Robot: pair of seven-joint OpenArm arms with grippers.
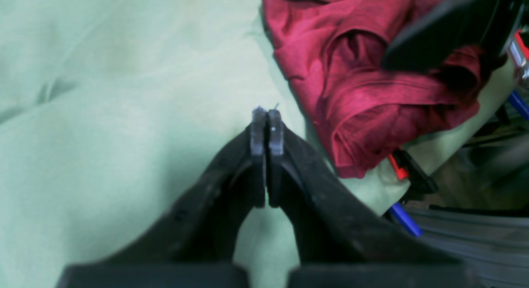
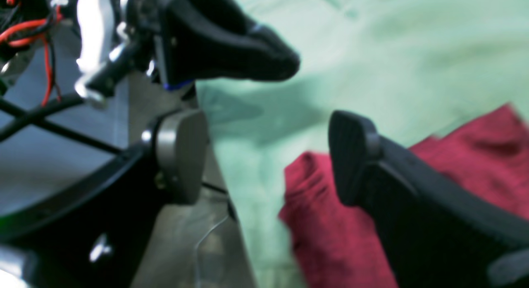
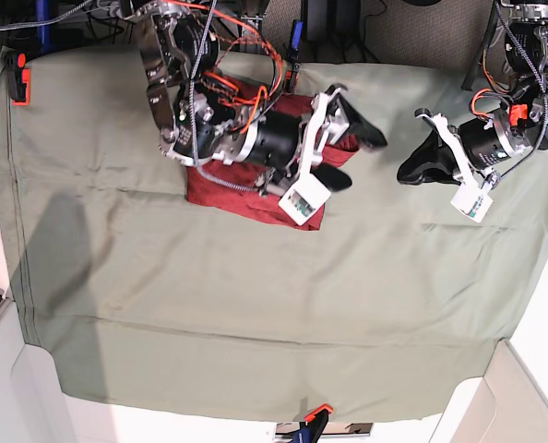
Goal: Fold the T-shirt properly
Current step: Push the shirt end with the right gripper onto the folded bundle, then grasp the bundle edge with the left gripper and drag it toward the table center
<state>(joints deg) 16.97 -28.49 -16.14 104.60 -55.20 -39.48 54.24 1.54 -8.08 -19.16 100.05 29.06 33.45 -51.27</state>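
Lying bunched in a compact heap, the dark brick-red knit T-shirt [image 3: 246, 196] sits on the sage-green cloth cover [image 3: 256, 305] of the desk, toward its far edge. Directly over the shirt, the right tool [image 3: 348, 157] stands spread wide, gripping nothing. Well apart from the shirt, the left tool [image 1: 267, 114] hangs pinched together, empty, above bare green cloth.

Even lighting, blurred wrist views

Right gripper [image 3: 348, 152] spread wide, holding nothing, left gripper [image 3: 405, 172] closed, empty, well apart
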